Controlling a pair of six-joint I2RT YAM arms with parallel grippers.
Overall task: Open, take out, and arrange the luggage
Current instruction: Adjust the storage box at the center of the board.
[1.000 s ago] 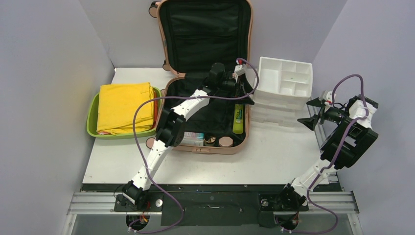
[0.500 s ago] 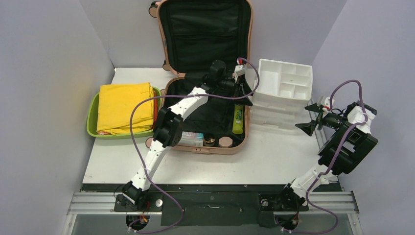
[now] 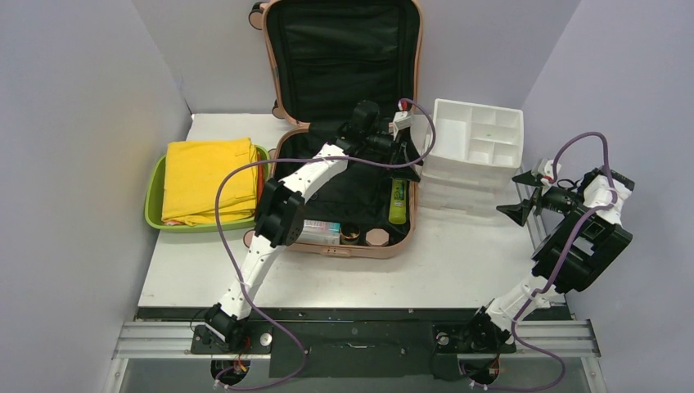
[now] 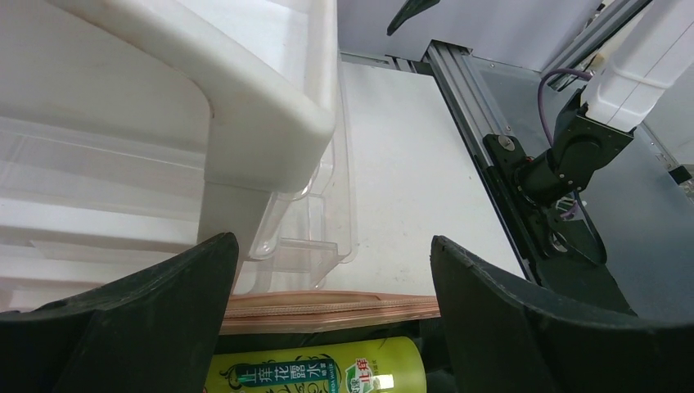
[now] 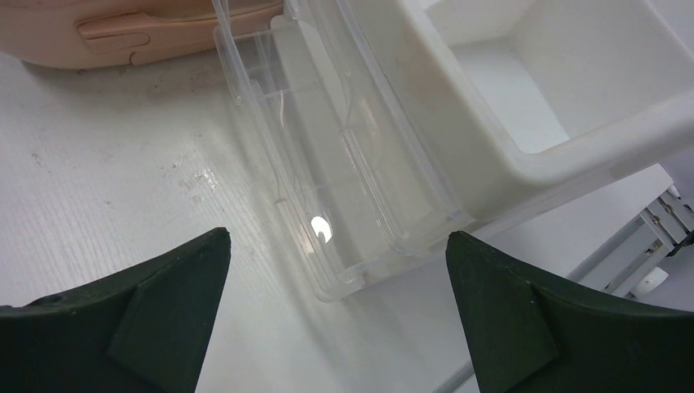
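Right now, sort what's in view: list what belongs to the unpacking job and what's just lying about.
Job: luggage, open; inside it green bottle, small box, dark round container, tan round container; left gripper, open above the bottle.

Lying about, untouched: white organizer, clear trays beneath, green tub, yellow cloth in it; right gripper, open.

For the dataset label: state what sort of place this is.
Probably a robot lab test cell: two robot arms bolted to a metal rail, plain walls boxing in the white table, the open luggage staged on it.

left claw point(image 4: 329, 246) spread wide | green bottle point(image 4: 315, 372) below | white organizer point(image 4: 245, 90) beyond luggage rim point(image 4: 327, 304)
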